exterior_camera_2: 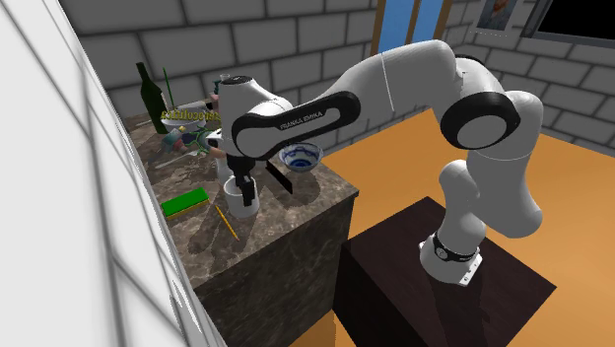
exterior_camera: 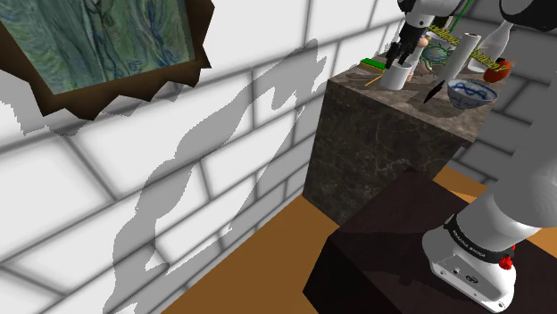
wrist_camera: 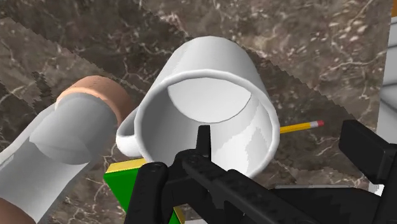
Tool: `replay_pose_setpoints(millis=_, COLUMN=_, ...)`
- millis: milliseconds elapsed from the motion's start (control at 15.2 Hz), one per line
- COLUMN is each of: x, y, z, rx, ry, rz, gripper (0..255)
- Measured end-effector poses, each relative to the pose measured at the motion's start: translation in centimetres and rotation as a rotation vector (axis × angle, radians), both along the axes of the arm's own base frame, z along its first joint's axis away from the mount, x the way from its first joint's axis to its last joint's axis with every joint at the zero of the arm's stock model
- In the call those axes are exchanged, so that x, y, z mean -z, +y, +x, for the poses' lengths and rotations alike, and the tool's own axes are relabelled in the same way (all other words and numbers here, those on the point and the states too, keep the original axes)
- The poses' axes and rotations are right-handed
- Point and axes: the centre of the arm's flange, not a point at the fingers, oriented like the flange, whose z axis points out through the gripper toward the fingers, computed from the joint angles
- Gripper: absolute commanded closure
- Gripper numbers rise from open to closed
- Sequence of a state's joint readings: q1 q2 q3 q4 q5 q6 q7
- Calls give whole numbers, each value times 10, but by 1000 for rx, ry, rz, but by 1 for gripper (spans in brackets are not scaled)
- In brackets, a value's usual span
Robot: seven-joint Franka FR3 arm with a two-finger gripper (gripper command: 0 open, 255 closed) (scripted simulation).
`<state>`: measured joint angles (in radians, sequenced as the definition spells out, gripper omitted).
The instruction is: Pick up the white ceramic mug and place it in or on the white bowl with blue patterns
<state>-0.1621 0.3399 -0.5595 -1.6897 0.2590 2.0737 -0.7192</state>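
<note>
The white mug (wrist_camera: 210, 89) stands upright on the dark marble counter (wrist_camera: 305, 38), handle toward a white cylinder. My black gripper (wrist_camera: 283, 143) is right at its rim, open. One fingertip (wrist_camera: 202, 137) reaches inside the mug and the other finger (wrist_camera: 368, 149) stands outside, with the mug's wall between them and a gap on the outer side. In the shoulder view the gripper (exterior_camera: 403, 57) hangs over the mug (exterior_camera: 397, 78). The white bowl with blue patterns (exterior_camera: 470, 92) sits on the counter a short way to that view's right. The second exterior view shows the mug (exterior_camera_2: 239, 204), the gripper (exterior_camera_2: 242, 187) and the bowl (exterior_camera_2: 300, 155).
A green block (exterior_camera_2: 185, 205) and a yellow pencil (exterior_camera_2: 227, 222) lie beside the mug. A white cylinder with a brown end (wrist_camera: 70, 133) lies close to its handle. A black tool (exterior_camera: 435, 89), a dark green bottle (exterior_camera_2: 151, 94) and several cluttered items fill the counter's far part. A white wall (exterior_camera_2: 59, 197) runs along the counter.
</note>
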Motion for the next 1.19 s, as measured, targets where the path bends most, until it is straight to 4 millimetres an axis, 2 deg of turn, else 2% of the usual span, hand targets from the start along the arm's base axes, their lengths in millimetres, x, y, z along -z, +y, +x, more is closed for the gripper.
replay_pose_setpoints(millis=330, x=26, y=-3, z=3, rx=0, ry=0, rz=0, gripper=0)
replay_pose_setpoints(millis=726, x=29, y=-2, z=4, rx=0, ry=0, rz=0, gripper=0)
replay_pose_setpoints(millis=792, x=29, y=-2, z=4, rx=0, ry=0, rz=0, gripper=255)
replay_pose_setpoints(millis=1188, x=29, y=-2, z=4, rx=0, ry=0, rz=0, gripper=255)
